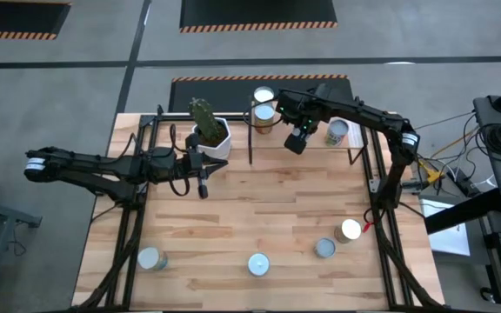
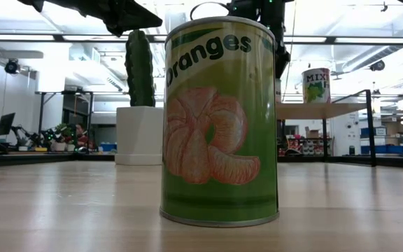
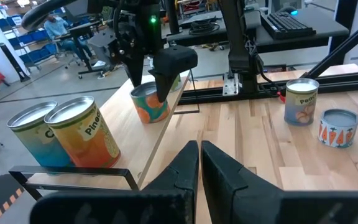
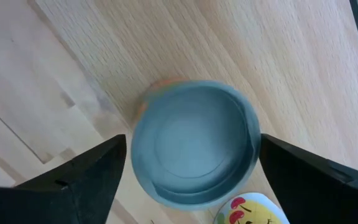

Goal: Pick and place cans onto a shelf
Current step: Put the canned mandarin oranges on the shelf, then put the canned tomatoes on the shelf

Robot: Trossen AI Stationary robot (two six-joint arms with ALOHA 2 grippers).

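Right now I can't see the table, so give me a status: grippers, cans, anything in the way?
Right gripper open over a can on the shelf. Left gripper shut, waiting mid-table. Four cans on the tabletop. Nothing blocking.

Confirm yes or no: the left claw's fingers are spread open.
No: in the left wrist view the left claw has its two dark fingers pressed together, with nothing between them.

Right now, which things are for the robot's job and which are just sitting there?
For the job: cans on the table, cans on the shelf, the shelf, right gripper above one can.
Just there: cactus pot, left gripper, idle, shut.
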